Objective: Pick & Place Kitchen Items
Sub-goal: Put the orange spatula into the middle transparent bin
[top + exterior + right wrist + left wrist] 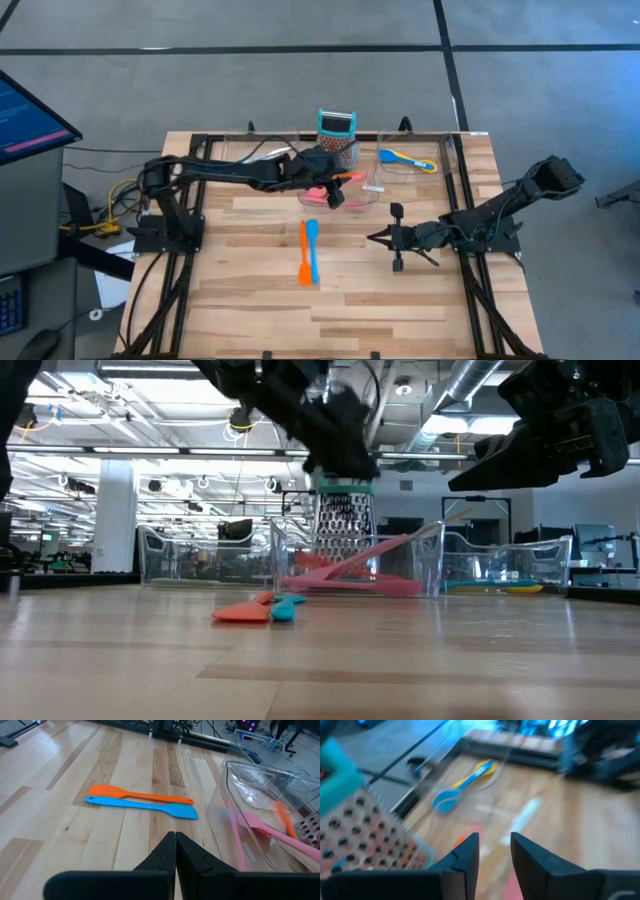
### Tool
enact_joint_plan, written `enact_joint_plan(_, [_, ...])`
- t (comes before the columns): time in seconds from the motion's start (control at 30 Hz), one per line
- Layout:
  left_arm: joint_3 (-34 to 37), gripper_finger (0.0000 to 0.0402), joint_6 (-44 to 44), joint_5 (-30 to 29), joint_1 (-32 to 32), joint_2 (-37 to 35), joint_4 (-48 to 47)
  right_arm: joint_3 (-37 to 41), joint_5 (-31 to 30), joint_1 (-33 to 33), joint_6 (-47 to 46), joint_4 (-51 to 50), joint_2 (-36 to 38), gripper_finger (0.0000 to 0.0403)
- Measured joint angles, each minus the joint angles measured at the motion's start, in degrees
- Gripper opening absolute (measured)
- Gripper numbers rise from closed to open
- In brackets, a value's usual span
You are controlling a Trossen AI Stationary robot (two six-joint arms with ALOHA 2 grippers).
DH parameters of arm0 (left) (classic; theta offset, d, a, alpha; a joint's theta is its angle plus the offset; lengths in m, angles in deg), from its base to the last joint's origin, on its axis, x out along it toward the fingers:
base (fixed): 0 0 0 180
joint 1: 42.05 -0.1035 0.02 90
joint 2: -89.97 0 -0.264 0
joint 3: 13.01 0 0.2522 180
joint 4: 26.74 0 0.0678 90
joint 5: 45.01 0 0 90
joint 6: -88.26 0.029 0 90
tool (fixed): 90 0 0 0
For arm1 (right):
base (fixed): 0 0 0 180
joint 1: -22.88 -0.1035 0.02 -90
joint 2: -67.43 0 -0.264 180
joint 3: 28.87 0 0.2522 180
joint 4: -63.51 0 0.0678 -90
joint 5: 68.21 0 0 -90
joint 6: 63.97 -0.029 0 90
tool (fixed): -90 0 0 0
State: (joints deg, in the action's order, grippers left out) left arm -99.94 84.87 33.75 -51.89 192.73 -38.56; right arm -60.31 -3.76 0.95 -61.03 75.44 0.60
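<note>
A: Where do we have the left claw (333,186)?

B: We see it reaching from the left side of the tabletop (250,300) to the clear tray (362,195) beside the grater (337,135), hanging over the tray's near end. In its own wrist view the two fingers (467,852) stand apart with a gap between them and nothing in it, so we call it released.

A: And the utensils?

B: Pink pieces (345,572) lie in that tray, right under the claw, one long handle propped up on the tray's wall in the low view. An orange piece (283,819) lies in the tray with them. The claw sits above these, not touching them as far as we can tell.

A: What about the rest?

B: An orange spatula (303,252) and a blue spatula (312,249) lie side by side in the middle of the tabletop, touching or nearly so, well apart from the left claw. A blue and yellow spoon (405,159) lies in the second tray (440,150), at the far right.

A: The right claw (372,238)?

B: It hangs still well above the tabletop, right of the two spatulas and pointing towards them, fingers clenched together on nothing.
</note>
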Motion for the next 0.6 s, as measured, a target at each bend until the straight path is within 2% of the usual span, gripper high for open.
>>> enact_joint_plan(0.33, [0.0, 0.0026, 0.1, -0.4, 9.3, -12.0, -10.5, 0.0, 0.0, 0.0, 0.0, 0.0, 0.0, 0.0])
enact_joint_plan(0.43, [0.0, 0.0005, 0.0, -2.8, 13.0, -14.1, -13.1, 0.0, 0.0, 0.0, 0.0, 0.0, 0.0, 0.0])
enact_joint_plan(0.6, [0.0, 0.0003, 0.0, -9.2, 19.5, -15.4, -15.7, 0.0, 0.0, 0.0, 0.0, 0.0, 0.0, 0.0])
